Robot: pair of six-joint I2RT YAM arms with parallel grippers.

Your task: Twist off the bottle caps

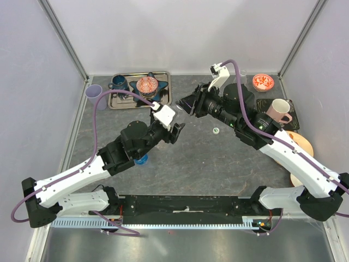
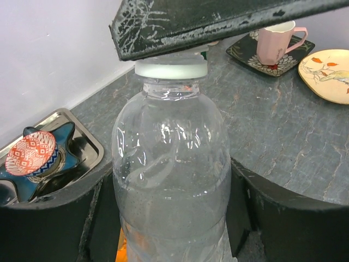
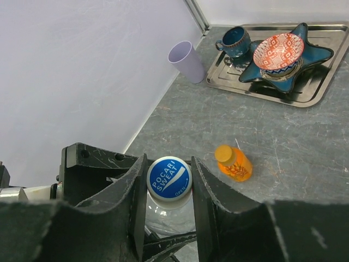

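Your left gripper (image 2: 172, 224) clamps the clear bottle (image 2: 172, 164) by its body, fingers pressed to both sides. Your right gripper (image 3: 168, 166) is closed narrowly on the white-and-blue cap (image 3: 169, 178), seated squarely between its fingers atop the bottle. Nearby, an orange bottle (image 3: 234, 164) stands on the table (image 3: 305, 153).

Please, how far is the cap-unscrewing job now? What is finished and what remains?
Apparently done: one white cap lies loose on the table. In hand: the left gripper holds the clear bottle while the right gripper is shut on its blue-and-white cap. Left: the orange bottle stands with its orange cap on. A blue cap peeks from under the left arm; its state is unclear.
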